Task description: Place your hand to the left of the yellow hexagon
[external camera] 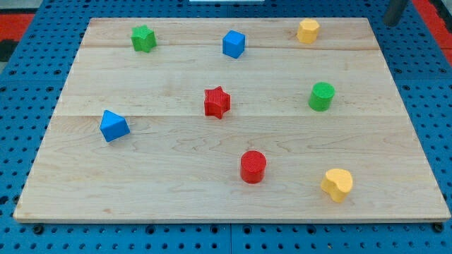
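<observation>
Yellow hexagon (308, 31) left of tool (390, 22)

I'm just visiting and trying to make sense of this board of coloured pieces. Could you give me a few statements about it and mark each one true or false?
1. The yellow hexagon sits near the view's top edge of the wooden board. True.
2. My tip touches the yellow hexagon. False: it is off the board at the view's top right, apart from it.
3. The red star lies near the board's middle. True.
4. The green cylinder is at the view's bottom left. False: it is on the view's right, below the yellow hexagon.
5. The blue cube is to the view's left of the yellow hexagon. True.
</observation>
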You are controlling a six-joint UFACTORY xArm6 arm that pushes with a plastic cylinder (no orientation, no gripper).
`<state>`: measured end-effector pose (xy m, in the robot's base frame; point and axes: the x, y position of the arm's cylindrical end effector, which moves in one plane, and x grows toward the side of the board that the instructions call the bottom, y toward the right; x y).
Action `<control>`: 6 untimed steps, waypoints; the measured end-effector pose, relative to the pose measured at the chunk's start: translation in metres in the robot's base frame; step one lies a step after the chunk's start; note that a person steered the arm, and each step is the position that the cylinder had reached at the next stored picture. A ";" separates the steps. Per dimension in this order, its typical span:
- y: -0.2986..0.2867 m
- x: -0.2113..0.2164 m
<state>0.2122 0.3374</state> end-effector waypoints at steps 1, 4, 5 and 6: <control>-0.025 0.014; -0.121 0.080; -0.165 0.162; -0.224 0.147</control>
